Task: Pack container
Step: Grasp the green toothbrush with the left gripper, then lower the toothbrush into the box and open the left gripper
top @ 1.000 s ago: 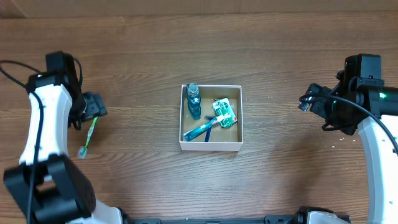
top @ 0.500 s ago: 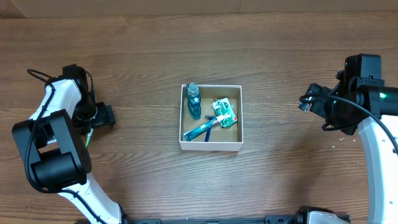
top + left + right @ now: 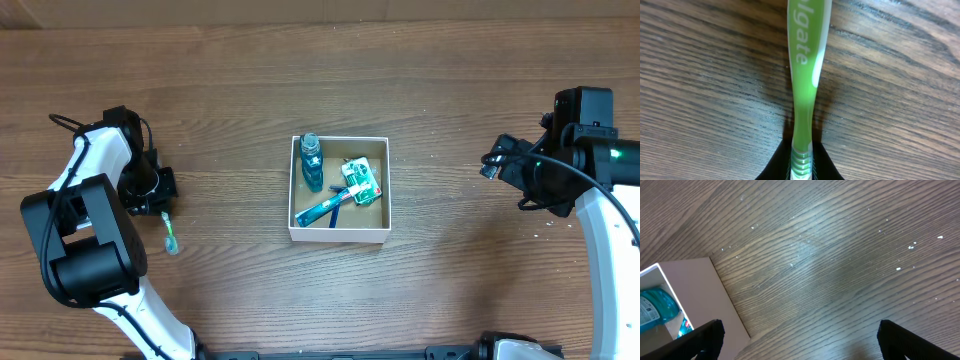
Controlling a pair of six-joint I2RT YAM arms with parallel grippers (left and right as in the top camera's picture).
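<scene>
"Where did your box sit?"

"Your shallow square container (image 3: 339, 237), with thin white walls and a brown cardboard floor, sat at the middle of the dark wooden table (image 3: 450, 80). A teal bottle (image 3: 312, 160), a green packet (image 3: 361, 182) and a blue stick-like item lay inside."

"And your grippers?"

"Your left gripper (image 3: 801, 152), near the left edge, was clamped on the handle of a green plastic toothbrush (image 3: 805, 75). Your right gripper (image 3: 800, 335), near the right edge, stood wide apart, holding nothing."
</scene>
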